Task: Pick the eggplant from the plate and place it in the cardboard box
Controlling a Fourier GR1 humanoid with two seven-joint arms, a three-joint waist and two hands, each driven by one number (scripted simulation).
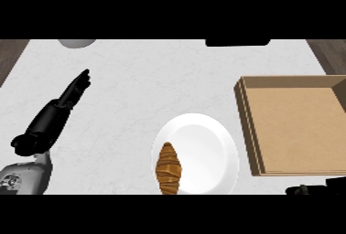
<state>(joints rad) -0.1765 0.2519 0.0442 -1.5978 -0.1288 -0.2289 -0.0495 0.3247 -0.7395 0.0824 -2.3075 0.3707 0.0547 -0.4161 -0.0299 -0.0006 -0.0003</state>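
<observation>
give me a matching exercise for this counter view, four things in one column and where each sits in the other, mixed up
Things:
1. round white plate
2. open brown cardboard box
3. brown ridged croissant-like item
4. black left hand

Places:
A. right side of the counter
B. left side, fingers straight, pointing away
C. lower middle of the counter
D. on the plate's left rim

Pairs: 1-C, 2-A, 3-D, 4-B

No purple eggplant shows; the thing on the plate looks like a croissant.
</observation>
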